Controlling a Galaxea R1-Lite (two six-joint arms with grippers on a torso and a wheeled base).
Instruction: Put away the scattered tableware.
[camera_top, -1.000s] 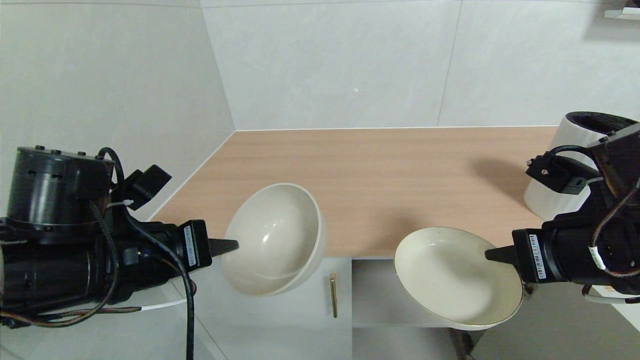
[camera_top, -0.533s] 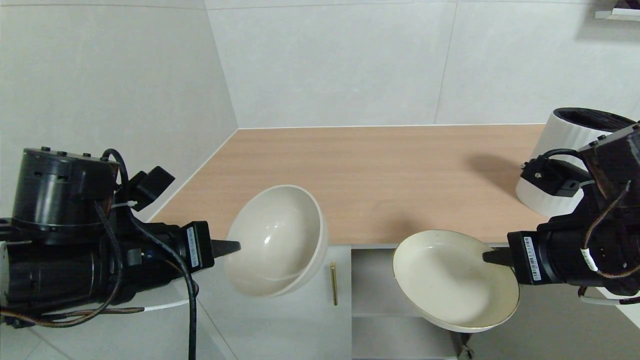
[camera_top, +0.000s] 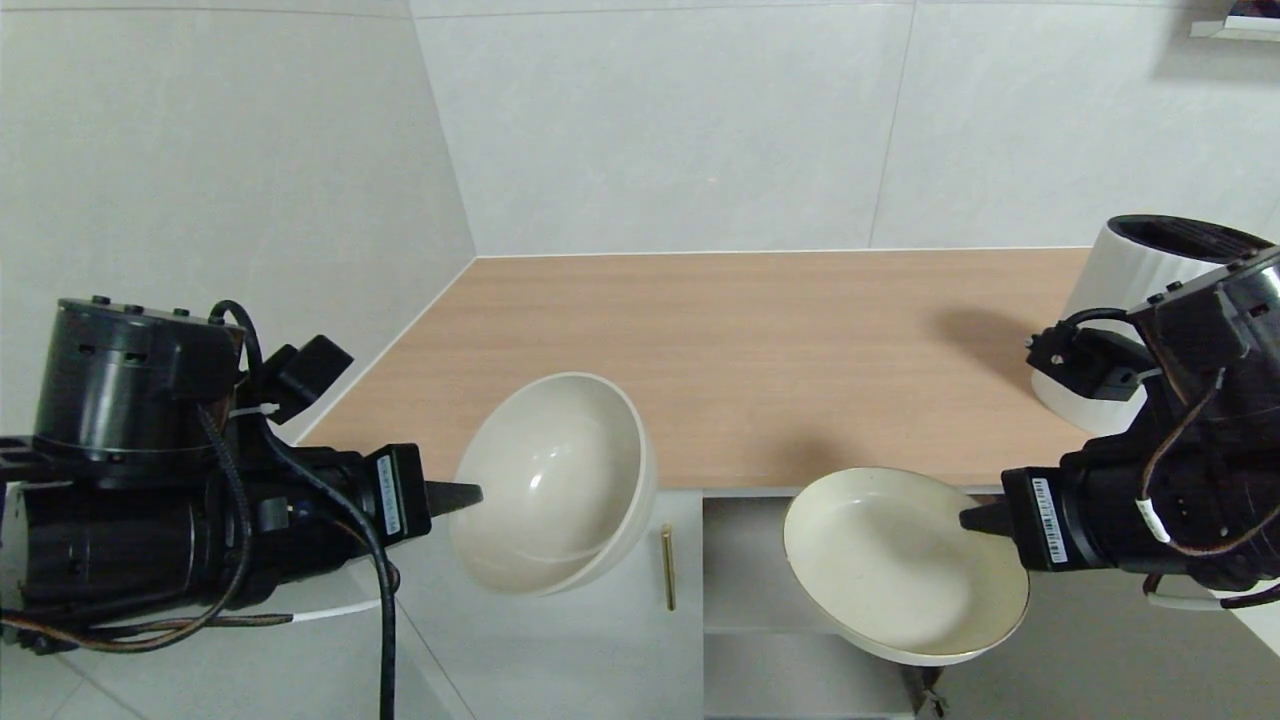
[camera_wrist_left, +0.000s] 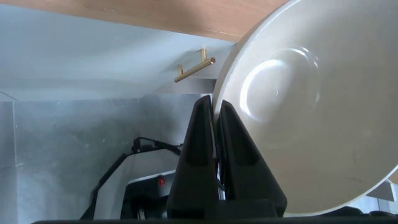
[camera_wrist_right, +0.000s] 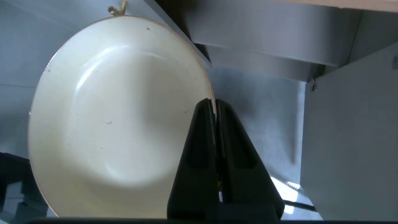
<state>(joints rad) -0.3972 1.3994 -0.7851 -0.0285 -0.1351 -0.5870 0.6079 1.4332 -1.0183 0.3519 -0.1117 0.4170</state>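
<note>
My left gripper (camera_top: 462, 494) is shut on the rim of a deep cream bowl (camera_top: 550, 482), held in the air at the front edge of the wooden counter (camera_top: 740, 350). In the left wrist view the bowl (camera_wrist_left: 311, 106) is pinched by its rim between the black fingers (camera_wrist_left: 202, 137) of the gripper (camera_wrist_left: 216, 118). My right gripper (camera_top: 978, 517) is shut on the rim of a shallow cream plate (camera_top: 900, 565), which hangs tilted in front of an open cabinet compartment (camera_top: 750, 580). The right wrist view has the plate (camera_wrist_right: 118, 118) clamped at its edge by the gripper (camera_wrist_right: 214, 115).
A white cylindrical container with a black opening (camera_top: 1140, 310) stands on the counter at the right. Below the counter is a closed cabinet door with a brass handle (camera_top: 667, 566). Tiled walls close off the back and the left side.
The right arm has hardly moved the plate. The left arm and bowl have hardly moved. The head camera shifted a little after the oldest frame.
</note>
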